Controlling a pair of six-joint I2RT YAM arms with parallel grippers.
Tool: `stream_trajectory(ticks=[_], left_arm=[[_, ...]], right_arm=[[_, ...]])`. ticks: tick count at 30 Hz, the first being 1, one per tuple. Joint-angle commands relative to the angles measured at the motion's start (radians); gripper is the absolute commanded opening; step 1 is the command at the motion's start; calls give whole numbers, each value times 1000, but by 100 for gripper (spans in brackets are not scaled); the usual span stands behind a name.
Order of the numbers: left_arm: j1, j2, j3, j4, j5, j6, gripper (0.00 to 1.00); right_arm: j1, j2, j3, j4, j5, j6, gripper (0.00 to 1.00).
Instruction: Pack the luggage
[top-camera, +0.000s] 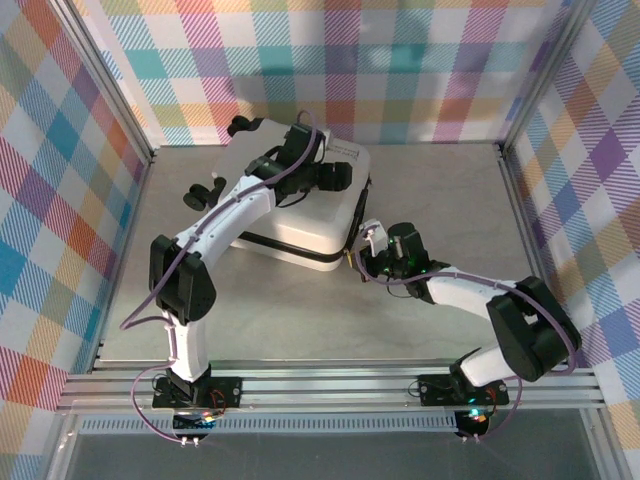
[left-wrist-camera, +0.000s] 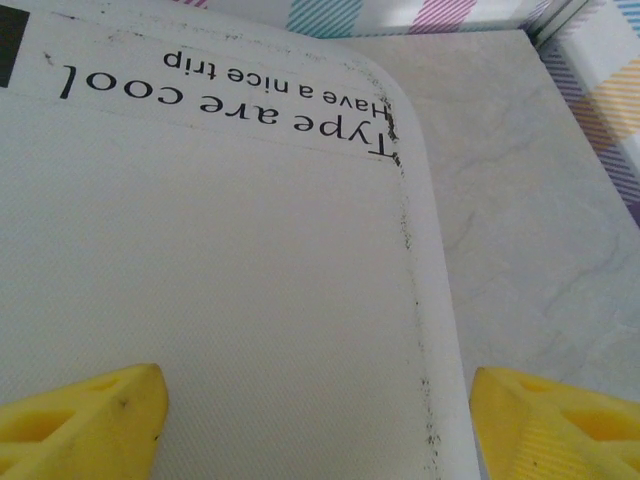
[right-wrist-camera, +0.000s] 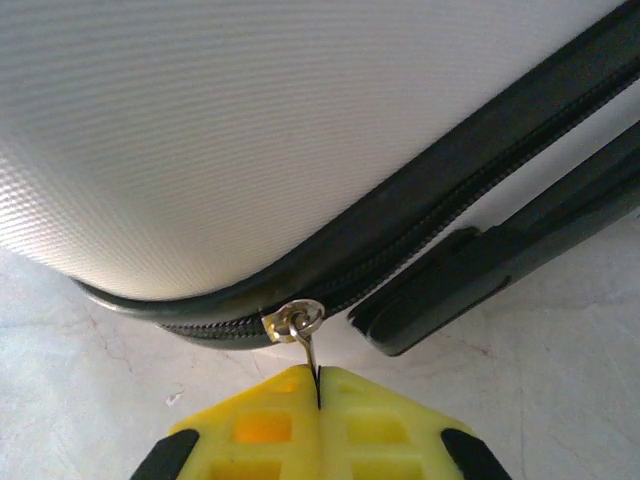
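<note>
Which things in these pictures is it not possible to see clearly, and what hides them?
- Inside of the luggage: top view, hidden by its closed shell.
- Whether the left tool touches the shell: left wrist view, fingers cut off by the bottom edge.
- Tab of the zipper pull: right wrist view, hidden inside the shut right tool.

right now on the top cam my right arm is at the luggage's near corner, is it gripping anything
observer: yes, the right wrist view shows the right jaws shut on the metal zipper pull at the luggage's rounded corner.
operator: anything close by the pull
observer: a black bar runs alongside the zipper and ends just right of the pull, not touching it.
operator: and the left jaws
observer: the left wrist view shows them wide open over the white shell, yellow fingertips far apart, holding nothing.
</note>
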Motion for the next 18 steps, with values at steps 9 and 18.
stream_trajectory(ticks=[9,18], left_arm=[[-5,-52,-166,-193,10,-71,80],[-4,-78,-209,-182,14,-67,79]], right_arm=[[-141,163,186,26,168,-5,0],[-223,296,337,5,169,26,0]])
